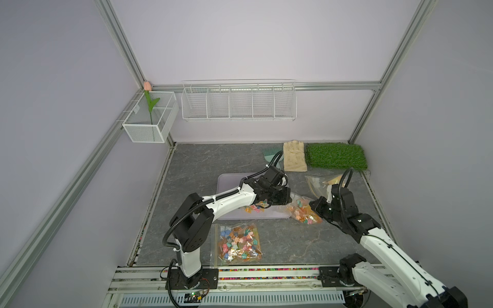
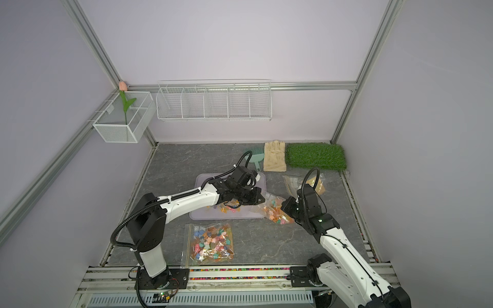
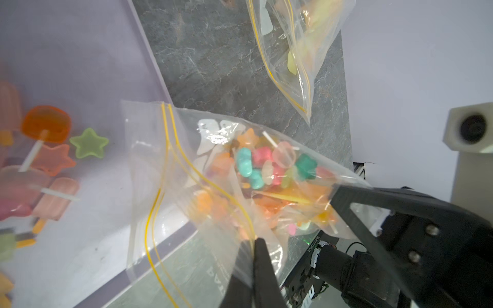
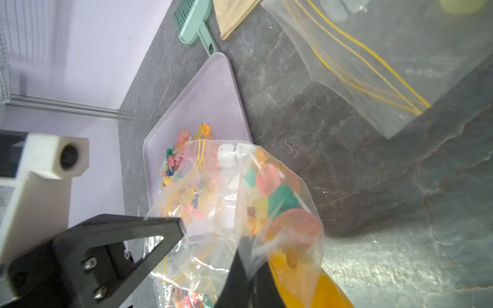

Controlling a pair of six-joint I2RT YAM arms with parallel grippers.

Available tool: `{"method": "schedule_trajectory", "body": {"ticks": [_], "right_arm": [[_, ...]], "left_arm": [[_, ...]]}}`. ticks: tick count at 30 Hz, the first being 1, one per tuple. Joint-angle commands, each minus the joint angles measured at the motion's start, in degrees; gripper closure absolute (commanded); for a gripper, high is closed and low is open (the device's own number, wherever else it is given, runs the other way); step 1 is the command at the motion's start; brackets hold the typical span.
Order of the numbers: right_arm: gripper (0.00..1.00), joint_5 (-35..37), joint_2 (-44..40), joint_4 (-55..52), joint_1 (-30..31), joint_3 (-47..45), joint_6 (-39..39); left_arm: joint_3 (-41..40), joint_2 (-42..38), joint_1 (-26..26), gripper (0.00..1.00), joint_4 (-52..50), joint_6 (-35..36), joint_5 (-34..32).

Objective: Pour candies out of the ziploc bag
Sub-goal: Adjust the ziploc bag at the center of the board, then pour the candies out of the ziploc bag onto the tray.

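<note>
Our left hand (image 3: 254,244) pinches the mouth of the ziploc bag (image 1: 298,206) over the tray (image 1: 226,181) rim, our right hand (image 4: 250,269) pinches its far end, candies (image 3: 266,165) between.

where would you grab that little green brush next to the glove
Take the brush by its thin handle, coming down from above with the jaws across it. It lies flat, and the handle, its narrowest part, points toward the tray, with bare tabletop on both sides. The bristle head is wider and harder to span.
</note>
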Motion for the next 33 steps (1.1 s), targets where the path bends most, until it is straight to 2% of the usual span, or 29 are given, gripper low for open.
{"method": "schedule_trajectory", "body": {"ticks": [1,14,26,33], "right_arm": [[0.94,-1.08,3.93,-0.42,-0.38,3.92,-2.46],[0.94,-6.23,22.53,2.65,-0.83,19.36,-5.86],[0.93,-13.93,34.42,1.47,-0.89,31.71,-11.04],[0.93,-15.11,38.66,-0.46,-0.87,37.03,-13.01]], "left_arm": [[1.59,-2.93,1.57,1.00,0.21,-0.20,-2.12],[0.14,-3.83,7.63,1.00,2.73,-0.59,-3.27],[-1.46,-0.76,12.20,1.00,8.74,-2.27,-4.29],[-2.40,1.20,14.13,1.00,11.82,-3.26,-3.53]]}}
